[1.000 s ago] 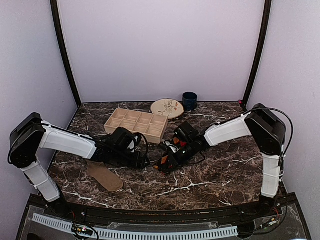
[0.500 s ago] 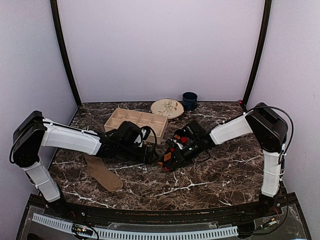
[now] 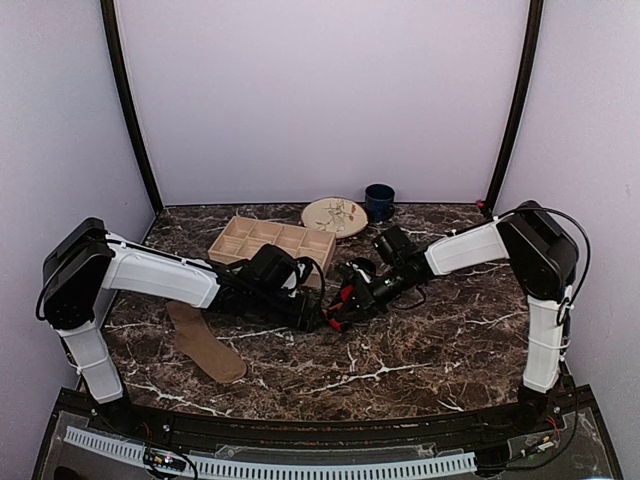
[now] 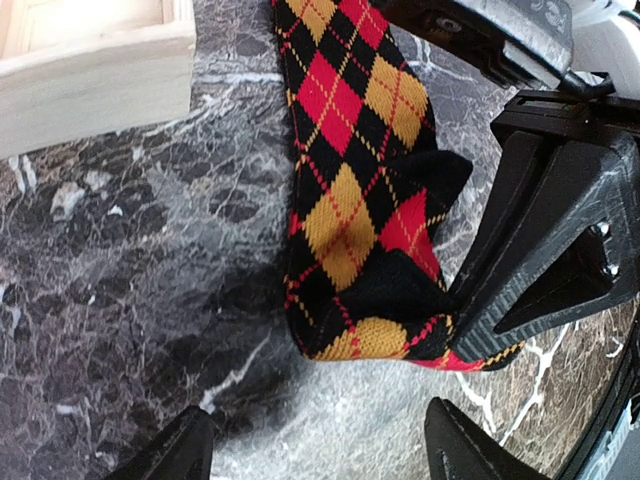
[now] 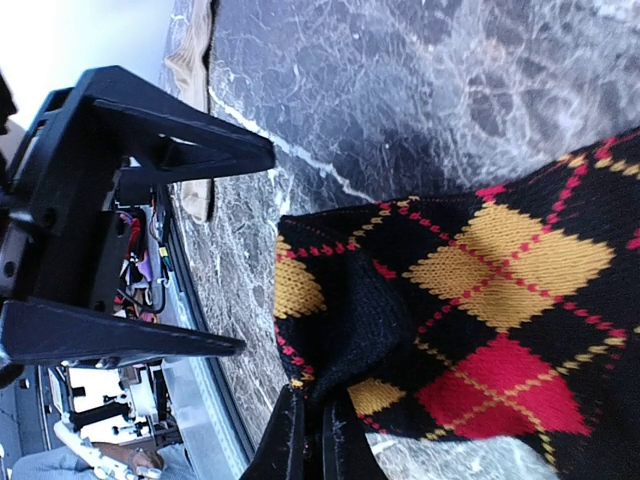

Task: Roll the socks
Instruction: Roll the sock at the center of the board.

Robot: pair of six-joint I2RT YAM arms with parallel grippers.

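The black sock (image 4: 360, 200) with red and orange diamonds lies on the marble, its lower end folded over. My right gripper (image 5: 315, 432) is shut on that folded edge; in the left wrist view it (image 4: 550, 250) pinches the sock's right corner. From above, the sock (image 3: 347, 293) mostly hides under that gripper (image 3: 337, 314). My left gripper (image 4: 320, 442) is open, fingers spread just short of the sock's end, holding nothing; it (image 3: 312, 312) faces the right one. The tan sock (image 3: 205, 343) lies flat at the front left, in front of my left arm.
A wooden compartment tray (image 3: 272, 245) stands just behind the left arm, its corner (image 4: 95, 70) close to the sock. A patterned plate (image 3: 335, 215) and a dark blue cup (image 3: 379, 201) sit at the back. Purple walls enclose the table.
The right arm has drawn back and to the right, still shut on the argyle sock. The left gripper has followed to the right, uncovering more of the tan sock.
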